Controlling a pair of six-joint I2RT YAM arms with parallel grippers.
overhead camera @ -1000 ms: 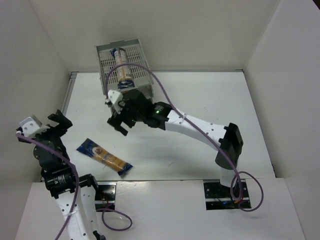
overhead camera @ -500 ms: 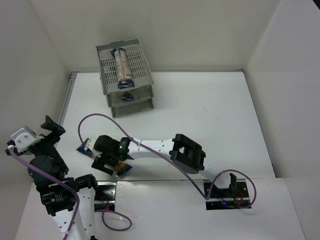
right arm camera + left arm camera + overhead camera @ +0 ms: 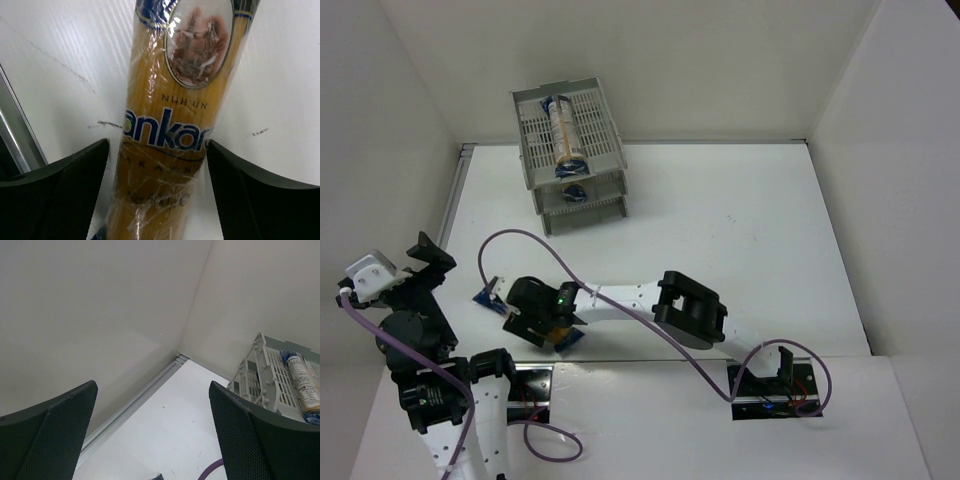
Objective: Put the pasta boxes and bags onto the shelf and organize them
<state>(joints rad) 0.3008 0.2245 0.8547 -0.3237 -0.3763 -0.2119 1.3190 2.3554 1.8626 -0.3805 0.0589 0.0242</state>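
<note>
The right claw [image 3: 157, 150] straddles a pasta packet [image 3: 172, 95] lying by the worktop's [image 3: 740, 240] near edge, jaws apart with a sliver of gap on one side. The left claw [image 3: 152, 386] gapes wide and empty by the left wall. Bare worktop separates them from the shelf [image 3: 607, 128] at the back wall, which has another packet [image 3: 563, 130] on its top tray.

The right arm [image 3: 690, 310] reaches low and leftward, right tool [image 3: 157, 145] spread wide. The left tool [image 3: 152, 390] points upward, jaws apart.
</note>
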